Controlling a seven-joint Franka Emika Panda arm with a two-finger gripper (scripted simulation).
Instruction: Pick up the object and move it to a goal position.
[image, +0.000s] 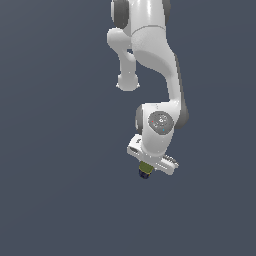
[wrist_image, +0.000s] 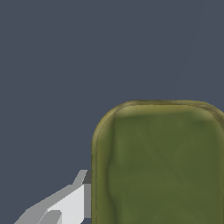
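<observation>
Tin can (wrist_image: 159, 164) sits right under the arm's hand, filling much of the wrist view; in the exterior view it peeks out just below the gripper (image: 148, 169), a small olive and dark-blue bit against the plain grey-blue ground (image: 55, 200).

Grip state: one pale finger (wrist_image: 72, 202) stands tight against the can's long side, its dark pad seemingly touching. The opposite finger is out of the picture. So I cannot tell for sure whether the hand is pinching the can or only bracketing it; the one visible contact suggests it is pressed close or nearly so.

Risks, as I judge them:
- Grip unconfirmed on the hidden side. If only one pad bears, a lift would tip or drop the can.
- The visible finger meets the can near one end of that side, not clearly at its middle. An off-centre pinch could let the can swivel between the pads during travel.
- Smooth tin walls: a light squeeze may slip under a quick move.
- Whether the can rests on the ground or is already aloft cannot be read here; no goal marker shows either.

Look of the can: rounded-rectangular top, olive green, with a raised lighter rim and faint mottled creases across the lid. Sides dark blue with a speck of yellow, seen only small in the exterior view.
</observation>
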